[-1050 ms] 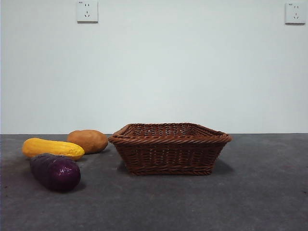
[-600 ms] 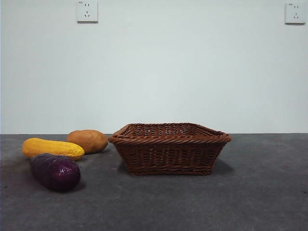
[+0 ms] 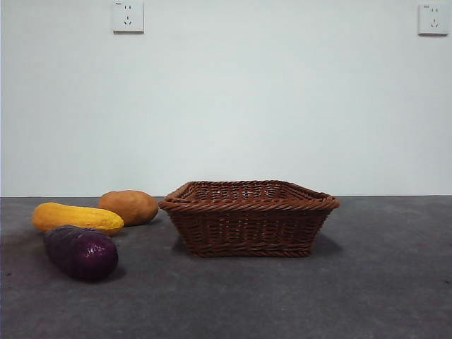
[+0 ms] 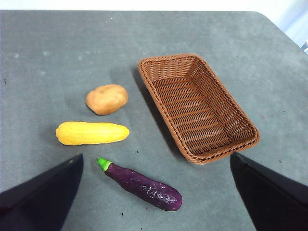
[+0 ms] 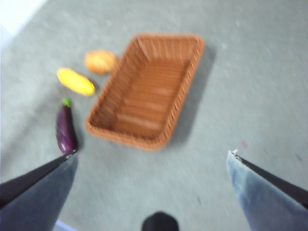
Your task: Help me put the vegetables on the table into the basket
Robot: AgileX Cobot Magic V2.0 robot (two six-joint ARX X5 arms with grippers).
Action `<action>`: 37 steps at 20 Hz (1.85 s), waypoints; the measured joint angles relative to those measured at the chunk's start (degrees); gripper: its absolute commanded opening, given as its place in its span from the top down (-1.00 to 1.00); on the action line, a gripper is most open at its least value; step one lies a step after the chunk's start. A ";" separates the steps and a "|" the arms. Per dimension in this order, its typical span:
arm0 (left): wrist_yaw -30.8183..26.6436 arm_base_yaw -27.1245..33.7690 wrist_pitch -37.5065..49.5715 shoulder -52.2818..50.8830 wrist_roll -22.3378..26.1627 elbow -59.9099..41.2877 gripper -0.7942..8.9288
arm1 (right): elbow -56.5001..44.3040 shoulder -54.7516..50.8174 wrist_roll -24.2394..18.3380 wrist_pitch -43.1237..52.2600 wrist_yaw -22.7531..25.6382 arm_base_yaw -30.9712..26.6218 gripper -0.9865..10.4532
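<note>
Lying on table point(image 3: 367, 296) at nine o'clock of empty basket point(image 3: 248, 226): potato point(image 3: 129, 207), corn point(image 3: 76, 217), eggplant point(image 3: 81, 252) (nearest), both left gripper point(image 4: 155, 192) and right gripper point(image 5: 150, 185) spread wide, high above.

No visible change across front-view frames: corn point(image 3: 78, 217), potato point(image 3: 129, 207), eggplant point(image 3: 81, 252), basket point(image 3: 248, 218) all sit put. No arm enters frame.

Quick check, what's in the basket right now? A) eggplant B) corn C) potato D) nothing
D: the basket shows only bare weave inside, while the corn, potato and eggplant all lie on the table beside it.
</note>
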 measured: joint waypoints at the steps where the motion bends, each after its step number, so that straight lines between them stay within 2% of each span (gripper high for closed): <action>1: 0.00 0.00 0.04 0.48 0.00 0.00 -0.54 | 0.09 1.75 0.98 2.36 -0.39 0.00 -0.28; 4: 0.00 0.00 1.29 1.99 -0.02 0.00 -0.54 | 1.18 9.38 4.48 9.66 -1.95 0.35 -0.27; 8: -0.02 0.00 1.46 4.63 -0.04 0.02 -0.54 | 6.03 23.89 7.48 14.88 -1.14 4.31 -0.27; 13: -0.04 0.00 2.91 7.85 -0.04 0.02 -0.54 | 18.16 44.68 8.07 14.97 4.55 10.99 -0.27; 17: -0.07 0.00 3.06 9.33 -0.04 0.02 -0.54 | 25.18 57.42 8.07 13.75 8.50 14.21 -0.27; 21: -0.09 0.00 3.08 9.90 -0.04 0.02 -0.54 | 27.19 65.85 8.11 13.55 11.37 15.91 -0.27; 26: -0.09 0.00 3.08 10.29 -0.04 0.02 -0.54 | 27.26 71.45 8.09 14.97 14.12 17.62 -0.24; 28: -0.09 0.00 3.08 10.34 -0.04 0.02 -0.54 | 27.28 72.98 8.09 15.74 14.73 18.47 -0.06; 30: -0.09 0.00 3.08 10.34 -0.04 0.02 -0.54 | 27.28 74.79 8.15 16.33 15.17 18.75 -0.04; 31: -0.09 0.00 3.08 10.34 -0.07 0.02 -0.54 | 27.28 75.38 8.31 16.35 16.66 18.91 0.03; 33: -0.11 0.00 3.06 10.34 -0.13 0.02 -0.54 | 27.30 75.54 8.74 17.46 20.06 19.06 0.29; 37: -0.13 0.00 3.08 10.40 -0.15 0.02 -0.54 | 27.30 75.54 9.35 18.32 20.26 18.95 0.62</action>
